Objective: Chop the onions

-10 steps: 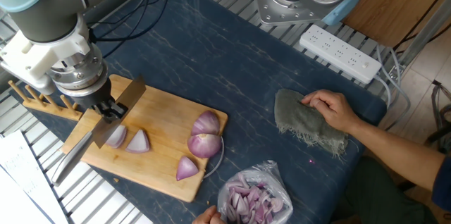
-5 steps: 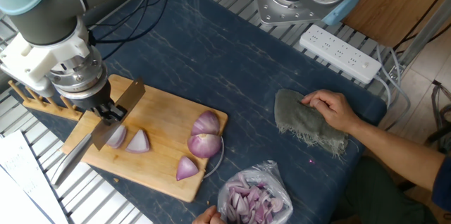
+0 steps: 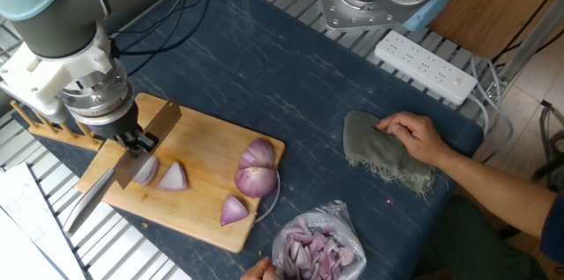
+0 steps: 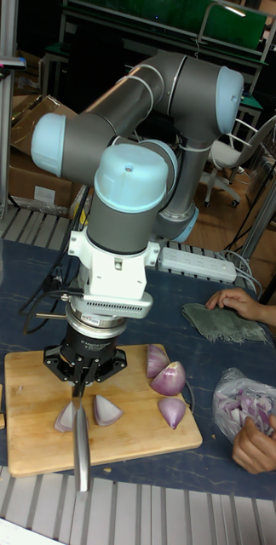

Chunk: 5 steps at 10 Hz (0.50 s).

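Note:
Several peeled red onion pieces lie on the wooden cutting board [image 3: 198,148] [image 4: 36,400]. Two small wedges [image 3: 172,177] [image 4: 106,410] sit at the board's left, one partly under the blade. A large half [image 3: 256,180] [image 4: 169,378], another half [image 3: 258,152] [image 4: 156,359] behind it and a wedge [image 3: 233,211] [image 4: 171,411] lie to the right. My gripper [image 3: 137,141] [image 4: 79,387] is shut on a cleaver-style knife [image 3: 145,143] [image 4: 81,434], whose blade rests over the leftmost wedge [image 3: 146,171] [image 4: 65,418].
A clear plastic bag of purple onion bits [image 3: 315,249] [image 4: 245,404] is held by a person's hand at the front. Another hand [image 3: 414,135] rests on a grey cloth [image 3: 383,152]. A white power strip [image 3: 425,67] lies at the back. A wooden peg rack [image 3: 53,126] stands to the left of the board.

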Each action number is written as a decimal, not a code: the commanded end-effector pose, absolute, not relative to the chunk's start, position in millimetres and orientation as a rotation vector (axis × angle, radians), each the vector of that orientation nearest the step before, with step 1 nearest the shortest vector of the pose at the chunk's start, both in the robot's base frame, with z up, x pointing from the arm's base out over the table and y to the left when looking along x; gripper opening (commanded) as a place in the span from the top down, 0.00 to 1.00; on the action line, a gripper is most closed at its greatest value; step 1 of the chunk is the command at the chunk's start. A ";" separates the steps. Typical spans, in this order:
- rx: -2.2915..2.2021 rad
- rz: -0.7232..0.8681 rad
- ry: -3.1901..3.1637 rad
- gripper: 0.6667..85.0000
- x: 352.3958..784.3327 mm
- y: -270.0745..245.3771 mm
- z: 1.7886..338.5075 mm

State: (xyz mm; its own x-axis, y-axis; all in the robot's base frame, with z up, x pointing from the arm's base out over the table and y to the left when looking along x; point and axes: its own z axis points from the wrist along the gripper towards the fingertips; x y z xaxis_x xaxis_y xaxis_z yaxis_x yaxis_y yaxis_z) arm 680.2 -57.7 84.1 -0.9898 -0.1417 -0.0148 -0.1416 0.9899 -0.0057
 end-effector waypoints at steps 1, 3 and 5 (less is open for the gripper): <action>-0.214 0.011 3.112 1.00 683.7 -55.6 83.2; -0.214 0.013 3.109 1.00 685.9 -54.2 81.2; -0.206 0.017 3.105 1.00 687.5 -51.3 79.7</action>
